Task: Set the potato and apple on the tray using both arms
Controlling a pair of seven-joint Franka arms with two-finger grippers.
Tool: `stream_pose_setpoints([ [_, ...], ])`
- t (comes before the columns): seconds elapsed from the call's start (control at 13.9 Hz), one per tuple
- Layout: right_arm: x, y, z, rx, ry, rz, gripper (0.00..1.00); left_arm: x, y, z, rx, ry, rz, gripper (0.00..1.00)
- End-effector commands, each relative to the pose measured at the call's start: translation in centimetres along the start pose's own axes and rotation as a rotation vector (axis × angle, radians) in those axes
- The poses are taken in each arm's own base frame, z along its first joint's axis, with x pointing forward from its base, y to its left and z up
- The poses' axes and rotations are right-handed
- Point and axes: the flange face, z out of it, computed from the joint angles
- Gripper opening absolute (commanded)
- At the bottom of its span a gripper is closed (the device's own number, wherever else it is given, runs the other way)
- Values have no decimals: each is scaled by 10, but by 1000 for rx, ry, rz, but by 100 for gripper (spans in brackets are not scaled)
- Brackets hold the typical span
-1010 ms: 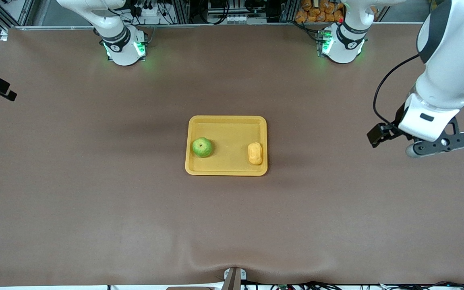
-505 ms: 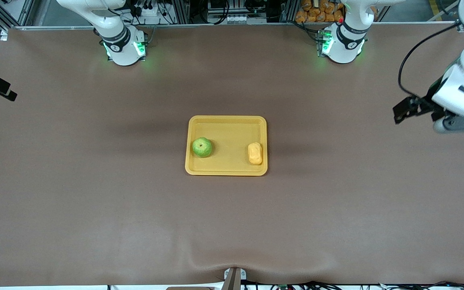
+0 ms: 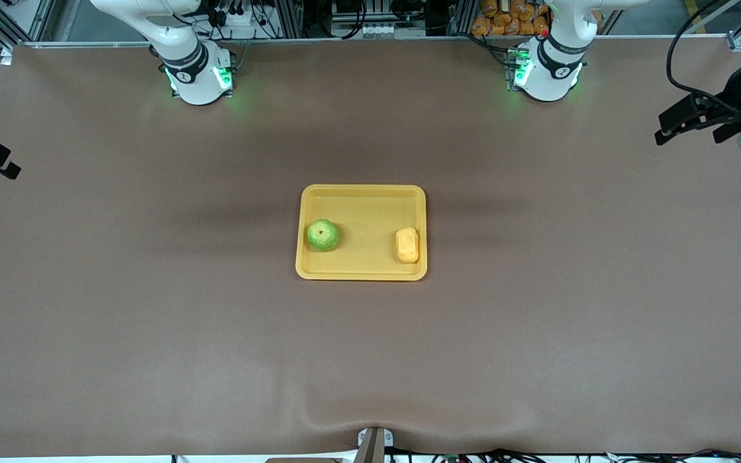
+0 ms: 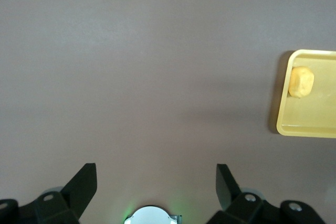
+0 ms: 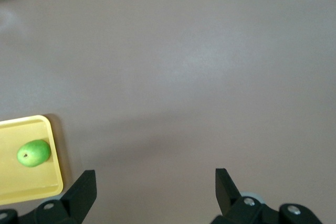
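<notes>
With the apple point(image 3: 323, 235) at the tray's point(image 3: 363, 196) nine o'clock and the potato point(image 3: 407, 245) at three, placing looks done. Both arms should simply clear away high: the left gripper point(image 4: 156, 182) and the right gripper point(image 5: 156, 183) hang wide and empty over bare worktop point(image 3: 152, 334).

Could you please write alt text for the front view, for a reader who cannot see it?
A yellow tray sits mid-table holding a green apple toward the right arm's end and a potato toward the left arm's end. Both arms are pulled away to the table's ends.
</notes>
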Motion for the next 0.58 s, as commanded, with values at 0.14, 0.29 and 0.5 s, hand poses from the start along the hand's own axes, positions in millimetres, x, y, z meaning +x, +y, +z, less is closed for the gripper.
stream_pose_setpoints([
  [0.14,6,-1,-4,-14,11,-8,100,-8,6,-5,2,-1,47,100],
  [0.29,6,-1,-4,-16,11,-8,100,-8,1,-3,6,-14,83,100],
  [0.5,6,-2,-4,-17,13,-11,100,-8,-5,-4,6,-12,76,100],
])
